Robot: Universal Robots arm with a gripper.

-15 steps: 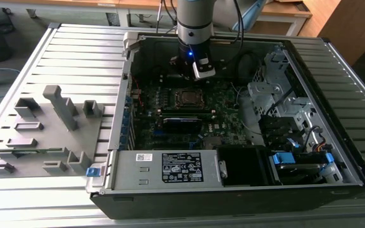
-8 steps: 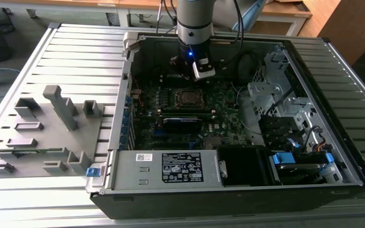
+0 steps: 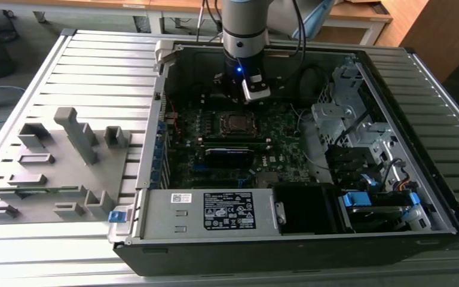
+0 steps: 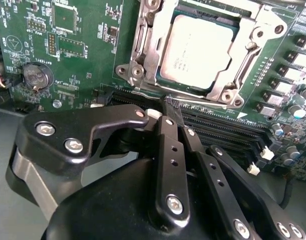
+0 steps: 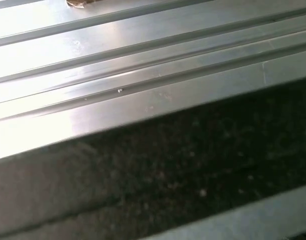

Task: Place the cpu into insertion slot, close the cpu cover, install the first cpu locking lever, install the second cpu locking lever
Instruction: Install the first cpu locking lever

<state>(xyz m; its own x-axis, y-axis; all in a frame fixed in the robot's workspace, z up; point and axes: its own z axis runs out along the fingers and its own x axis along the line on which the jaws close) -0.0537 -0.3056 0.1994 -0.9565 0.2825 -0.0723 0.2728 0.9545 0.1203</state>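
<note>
A: One arm over the open case (image 3: pixel 293 239), end effector (image 3: pixel 250 89) hanging just above the board (image 4: pixel 82 55), near the slot (image 3: pixel 234 122).

B: Cpu?

A: Cpu (image 4: pixel 195 52) sits in the slot (image 4: pixel 142 45); cover (image 4: pixel 263 30) lies down around it, silver top showing through the window.

B: Fingers?

A: Fingers (image 4: pixel 170 135) pressed together, pinching nothing, tips just beside the slot's edge over the memory sockets (image 4: pixel 223 132).

B: Surface?

A: Ribbed metal surface (image 3: pixel 102 66); grey fixture (image 3: pixel 54 161) beside the case.
</note>
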